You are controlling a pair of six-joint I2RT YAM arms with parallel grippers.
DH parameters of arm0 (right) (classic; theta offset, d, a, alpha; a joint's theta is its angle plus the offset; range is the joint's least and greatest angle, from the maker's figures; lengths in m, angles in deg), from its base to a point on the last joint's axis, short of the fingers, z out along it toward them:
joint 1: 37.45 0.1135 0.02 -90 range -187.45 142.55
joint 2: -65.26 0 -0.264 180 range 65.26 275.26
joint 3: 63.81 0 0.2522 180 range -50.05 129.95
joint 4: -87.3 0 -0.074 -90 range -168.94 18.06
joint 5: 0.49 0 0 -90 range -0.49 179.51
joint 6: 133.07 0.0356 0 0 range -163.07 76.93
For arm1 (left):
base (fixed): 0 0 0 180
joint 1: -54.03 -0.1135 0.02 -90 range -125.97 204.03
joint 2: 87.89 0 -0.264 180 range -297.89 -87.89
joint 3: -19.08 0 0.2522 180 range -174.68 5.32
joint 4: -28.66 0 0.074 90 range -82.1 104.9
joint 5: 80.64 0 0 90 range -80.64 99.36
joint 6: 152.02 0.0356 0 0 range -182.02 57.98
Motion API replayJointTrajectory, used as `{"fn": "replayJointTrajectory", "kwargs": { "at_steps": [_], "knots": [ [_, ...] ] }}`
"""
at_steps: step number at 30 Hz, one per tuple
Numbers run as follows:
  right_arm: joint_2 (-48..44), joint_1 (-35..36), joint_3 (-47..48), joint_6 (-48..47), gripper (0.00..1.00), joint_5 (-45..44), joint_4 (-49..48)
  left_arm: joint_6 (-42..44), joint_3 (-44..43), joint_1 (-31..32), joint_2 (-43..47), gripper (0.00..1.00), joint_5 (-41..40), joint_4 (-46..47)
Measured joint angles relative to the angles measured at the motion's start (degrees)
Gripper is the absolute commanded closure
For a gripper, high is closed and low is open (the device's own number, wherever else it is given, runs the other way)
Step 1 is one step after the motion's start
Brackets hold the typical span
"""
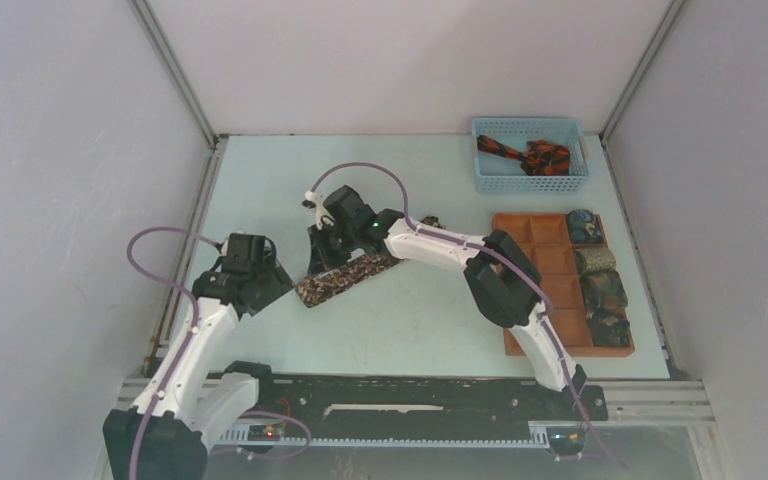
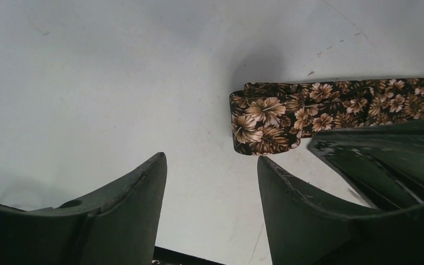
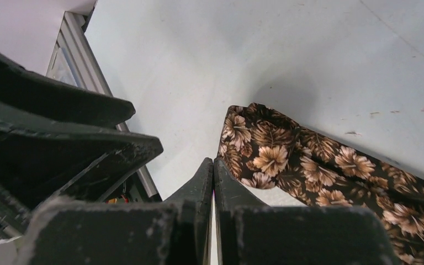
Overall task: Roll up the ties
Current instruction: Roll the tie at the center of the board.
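Observation:
A dark brown tie (image 1: 348, 277) with tan flowers lies slanted across the middle of the table. Its near end (image 2: 265, 118) is folded over into a short flap. My left gripper (image 2: 210, 165) hovers open just short of that folded end, with only bare table between its fingers. In the top view the left gripper (image 1: 272, 284) sits to the left of the tie's lower end. My right gripper (image 3: 213, 164) is shut with nothing in it, its tips right beside the tie's fold (image 3: 265, 152). From above, the right gripper (image 1: 320, 255) stands over the same end.
A blue mesh basket (image 1: 488, 180) at the back right holds a black and red-orange tie (image 1: 532, 156). An orange-brown compartment tray (image 1: 552, 262) on the right has several rolled ties (image 1: 600, 262) in its right column. An aluminium rail (image 3: 77, 49) borders the table's left edge.

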Motion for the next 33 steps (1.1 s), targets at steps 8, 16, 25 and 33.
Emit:
{"fn": "replayJointTrajectory", "kwargs": {
  "at_steps": [8,16,25,33],
  "knots": [
    [4.5,-0.3,3.3,0.9,1.00,2.7,2.3,-2.3,3.3,0.0,3.6,0.32,1.4,3.3],
    [5.7,-2.2,3.3,1.1,1.00,3.8,2.1,-2.8,8.1,0.0,6.3,0.31,4.6,9.0],
    [7.2,-2.4,1.2,1.6,1.00,4.3,1.4,-2.8,10.8,0.0,6.1,0.31,6.4,13.5],
    [7.3,-2.4,1.2,1.6,1.00,4.3,0.6,-2.8,13.5,0.0,6.1,0.30,6.9,17.1]
  ]
}}
